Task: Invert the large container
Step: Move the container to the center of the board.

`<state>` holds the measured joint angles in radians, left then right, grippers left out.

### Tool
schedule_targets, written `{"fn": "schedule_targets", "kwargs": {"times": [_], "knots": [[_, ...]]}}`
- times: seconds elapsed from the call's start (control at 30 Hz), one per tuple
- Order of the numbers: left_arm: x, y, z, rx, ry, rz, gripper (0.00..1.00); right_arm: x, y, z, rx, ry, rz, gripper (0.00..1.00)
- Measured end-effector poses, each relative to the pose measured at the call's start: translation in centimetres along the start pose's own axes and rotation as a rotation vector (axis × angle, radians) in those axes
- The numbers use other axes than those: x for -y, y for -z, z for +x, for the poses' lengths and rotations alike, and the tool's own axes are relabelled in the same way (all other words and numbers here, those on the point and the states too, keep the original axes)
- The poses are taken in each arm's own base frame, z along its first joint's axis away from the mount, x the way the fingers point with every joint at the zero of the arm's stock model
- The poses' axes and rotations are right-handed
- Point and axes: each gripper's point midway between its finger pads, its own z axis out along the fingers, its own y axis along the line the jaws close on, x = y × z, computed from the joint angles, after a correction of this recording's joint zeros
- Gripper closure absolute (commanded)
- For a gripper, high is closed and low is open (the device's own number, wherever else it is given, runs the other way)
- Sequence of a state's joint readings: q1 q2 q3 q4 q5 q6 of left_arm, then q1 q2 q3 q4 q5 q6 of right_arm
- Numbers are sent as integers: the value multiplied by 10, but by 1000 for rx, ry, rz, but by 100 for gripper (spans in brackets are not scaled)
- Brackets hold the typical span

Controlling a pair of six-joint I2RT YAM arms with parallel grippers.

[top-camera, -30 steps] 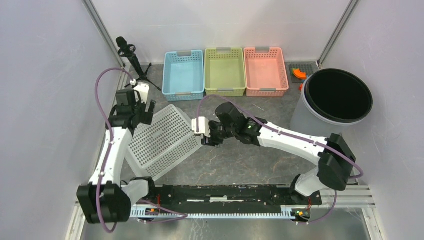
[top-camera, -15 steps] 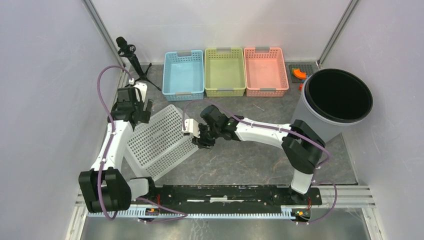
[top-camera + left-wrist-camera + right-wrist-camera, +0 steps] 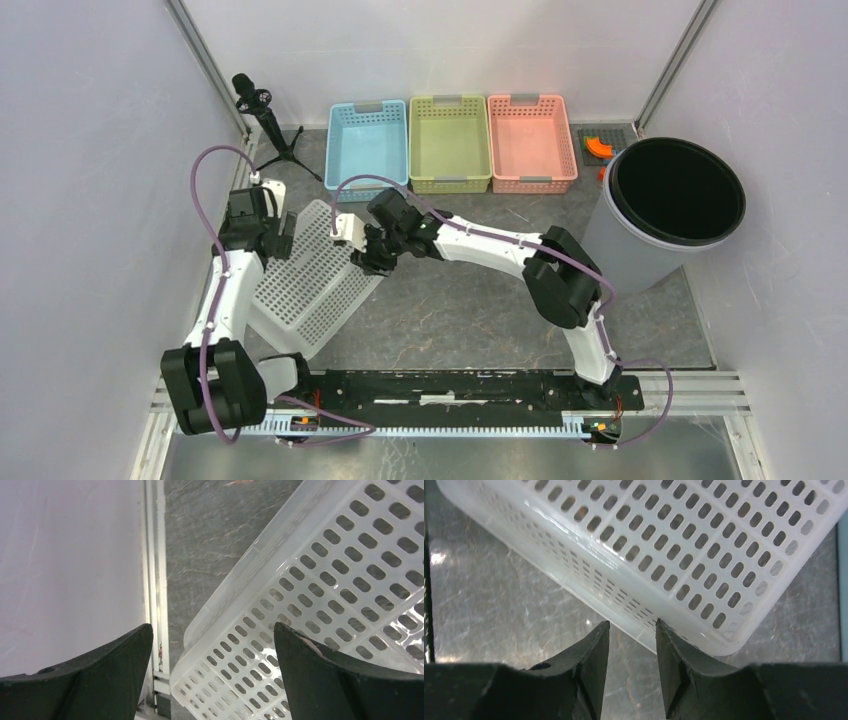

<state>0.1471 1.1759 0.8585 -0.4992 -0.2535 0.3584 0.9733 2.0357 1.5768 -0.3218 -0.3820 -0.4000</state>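
Observation:
The large white perforated container (image 3: 310, 275) lies at the left of the table, bottom side facing up, its left side down. My left gripper (image 3: 283, 232) is open above its far left corner; the left wrist view shows the container's corner (image 3: 325, 580) below and between the spread fingers of my left gripper (image 3: 212, 635). My right gripper (image 3: 368, 262) is at the container's right edge, fingers a little apart. In the right wrist view the container's rim (image 3: 664, 540) lies just past the tips of my right gripper (image 3: 631, 630), with bare floor between the fingers.
Blue (image 3: 367, 150), green (image 3: 450, 142) and pink (image 3: 531, 142) baskets stand in a row at the back. A grey bin with a black inside (image 3: 675, 200) stands at the right. A small black tripod (image 3: 262, 110) is at the back left. The left wall is close.
My right arm has swung left and back along the table, and the container has shifted left and come down flatter. My left gripper has drawn back a little toward the wall.

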Motion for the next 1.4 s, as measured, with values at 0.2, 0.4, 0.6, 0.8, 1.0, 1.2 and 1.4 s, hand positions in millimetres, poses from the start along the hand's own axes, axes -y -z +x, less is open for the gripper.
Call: {"fn": "schedule_targets", "kwargs": {"times": [0.2, 0.4, 0.6, 0.8, 1.0, 1.2, 1.4], "knots": [[-13, 9, 18, -30, 15, -48, 5, 16, -18, -20, 25, -7, 6, 54], [-14, 20, 30, -43, 10, -55, 5, 25, -30, -30, 41, -5, 11, 49], [-13, 28, 30, -28, 11, -42, 0, 23, -31, -31, 39, -2, 0, 35], [-14, 80, -25, 241, 9, 56, 0, 17, -4, -31, 30, 42, -22, 22], [15, 134, -71, 495, -86, 279, 0, 2, 117, -33, 106, 140, 33, 12], [76, 131, -66, 467, -231, 518, 0, -17, 197, 26, 109, 193, 145, 3], [137, 124, -50, 385, -433, 627, 0, -44, 204, 112, -19, 142, 125, 2]]}}
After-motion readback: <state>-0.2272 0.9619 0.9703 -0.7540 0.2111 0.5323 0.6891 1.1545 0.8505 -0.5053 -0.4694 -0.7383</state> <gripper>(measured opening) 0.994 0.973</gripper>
